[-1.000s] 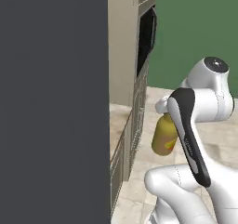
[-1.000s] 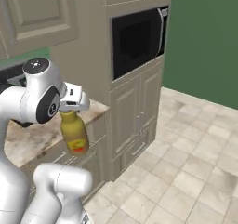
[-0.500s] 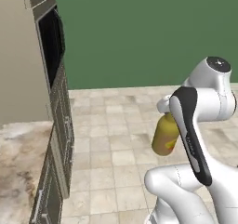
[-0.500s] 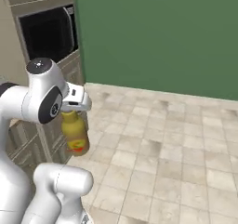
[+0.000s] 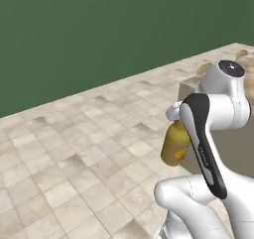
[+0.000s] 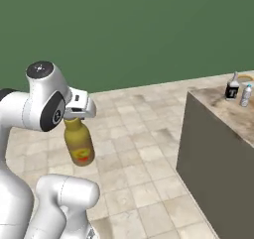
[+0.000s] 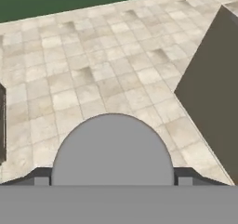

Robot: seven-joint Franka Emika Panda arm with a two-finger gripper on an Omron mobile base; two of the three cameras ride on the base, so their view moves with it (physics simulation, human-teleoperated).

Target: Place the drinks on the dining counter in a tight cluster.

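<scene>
**A:** Green wall, tiled floor across the left base view; amber bottle hangs upright under the hand, close in at the arm's elbow; desk corner just behind it, to the right.

**B:** Arm pose?

**A:** Folded tight, forearm tucked against the body, hand pointing down; a carrying posture, by my reading.

**B:** Right base view?

**A:** Gripper clamped at the amber bottle's neck; jaws wide, closed on the cap end; long axis vertical, body dangling below. Desk lies off to the right, well apart from the bottle; clear-white black-labelled bottle and small water bottle stand near each other at its far corner.

**B:** So the move turns on that?

**A:** Likely; the bottle must travel right and forward to join those two; reach looks too long from here, so the base probably closes in first.

**B:** Hand view?

**A:** Grey cap dead centre between the jaws; desk's dark side wall at right; floor below.
</scene>
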